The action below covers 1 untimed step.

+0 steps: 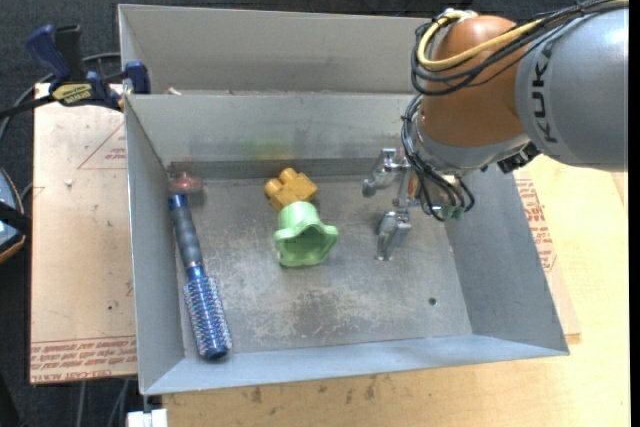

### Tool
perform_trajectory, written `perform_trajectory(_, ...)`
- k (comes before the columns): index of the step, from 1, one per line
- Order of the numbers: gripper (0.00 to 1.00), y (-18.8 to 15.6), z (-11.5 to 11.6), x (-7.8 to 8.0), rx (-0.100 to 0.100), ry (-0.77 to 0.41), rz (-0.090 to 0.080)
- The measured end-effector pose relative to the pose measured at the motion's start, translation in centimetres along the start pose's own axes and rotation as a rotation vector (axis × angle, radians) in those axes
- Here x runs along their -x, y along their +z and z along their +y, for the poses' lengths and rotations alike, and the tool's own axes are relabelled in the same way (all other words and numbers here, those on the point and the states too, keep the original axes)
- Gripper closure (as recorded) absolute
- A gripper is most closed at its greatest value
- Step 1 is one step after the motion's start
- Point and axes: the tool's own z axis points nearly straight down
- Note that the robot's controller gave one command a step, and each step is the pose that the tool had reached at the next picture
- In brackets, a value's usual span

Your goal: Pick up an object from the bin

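Observation:
My gripper (382,210) hangs over the right half of the bin floor, its two metal fingers spread apart with nothing between them. Left of it lies a light green flared cup-like thing (305,235), roughly a hand's width from the fingers. A small yellow block-shaped toy (289,185) touches the green thing's far end, near the back wall. Along the left wall lies a blue hairbrush (196,275) with a pink knob at its far end and bristles at the near end.
The arm with its orange cover and cables enters from the right, above the bin's right rim. Bare grey floor stretches under and in front of the gripper, toward the near wall.

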Motion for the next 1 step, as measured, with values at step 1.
perform_trajectory(1, 0.00, 9.66, 7.04, -3.46, -0.002, -0.177, -0.013)
